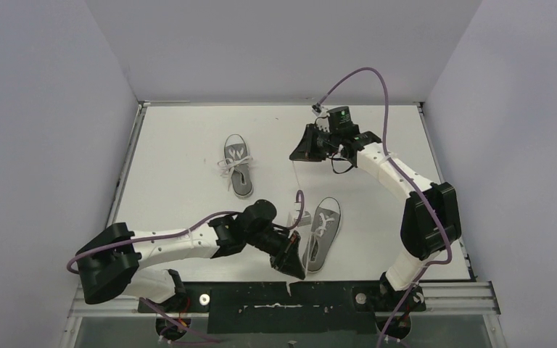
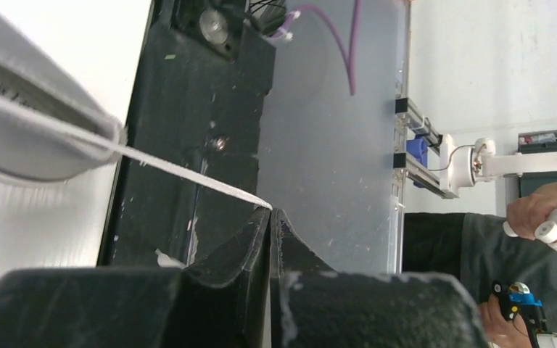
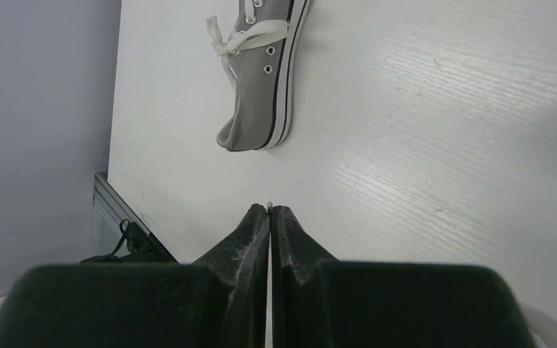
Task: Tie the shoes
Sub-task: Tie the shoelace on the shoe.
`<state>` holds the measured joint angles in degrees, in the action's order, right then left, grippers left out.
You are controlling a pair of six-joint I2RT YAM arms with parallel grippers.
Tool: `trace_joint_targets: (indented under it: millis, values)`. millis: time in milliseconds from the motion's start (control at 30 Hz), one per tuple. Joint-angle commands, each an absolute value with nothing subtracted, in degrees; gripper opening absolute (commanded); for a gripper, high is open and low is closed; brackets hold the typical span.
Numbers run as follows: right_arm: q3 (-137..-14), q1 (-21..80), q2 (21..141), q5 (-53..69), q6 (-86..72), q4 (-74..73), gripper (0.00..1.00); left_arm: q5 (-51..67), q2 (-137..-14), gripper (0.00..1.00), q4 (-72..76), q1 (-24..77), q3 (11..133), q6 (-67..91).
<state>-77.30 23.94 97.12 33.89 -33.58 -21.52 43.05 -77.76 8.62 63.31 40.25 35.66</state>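
Two grey shoes lie on the white table (image 1: 188, 138). The far shoe (image 1: 237, 165) (image 3: 261, 87) has its white laces in a bow. Nearer the arms lies the other shoe (image 1: 321, 232) (image 2: 29, 123). My left gripper (image 1: 295, 268) (image 2: 270, 210) is beside this shoe's heel, shut on a white lace (image 2: 188, 174) that runs taut from the shoe to the fingertips. My right gripper (image 1: 295, 154) (image 3: 270, 207) hangs above the table further back, shut on the tip of a lace (image 3: 270, 205), which just shows between the fingertips.
The black base plate (image 1: 261, 297) (image 2: 188, 109) lies along the near table edge under my left gripper. Purple cables (image 1: 377, 87) loop off both arms. Grey walls close in the table on three sides. A person's hands (image 2: 544, 217) show beyond the near edge.
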Motion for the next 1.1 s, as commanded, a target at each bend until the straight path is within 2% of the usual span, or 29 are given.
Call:
trace_joint_targets:
  millis: [0,300,533,1067]
  values:
    - [-80.2,21.81,95.3,33.78,-32.19,-18.29,0.0,41.84,-73.7,0.0,8.72,63.0,37.51,35.6]
    - [-80.29,20.35,93.78,34.32,-31.86,-18.31,0.0,38.6,-73.5,0.0,9.84,62.19,33.91,36.25]
    - [-77.99,17.52,88.92,33.96,-31.48,-22.17,0.0,33.89,-69.5,0.0,7.05,56.38,29.71,35.78]
    - [-72.59,15.24,73.18,22.88,-19.22,-51.67,0.0,38.36,-74.23,0.0,-9.04,43.8,41.65,21.03]
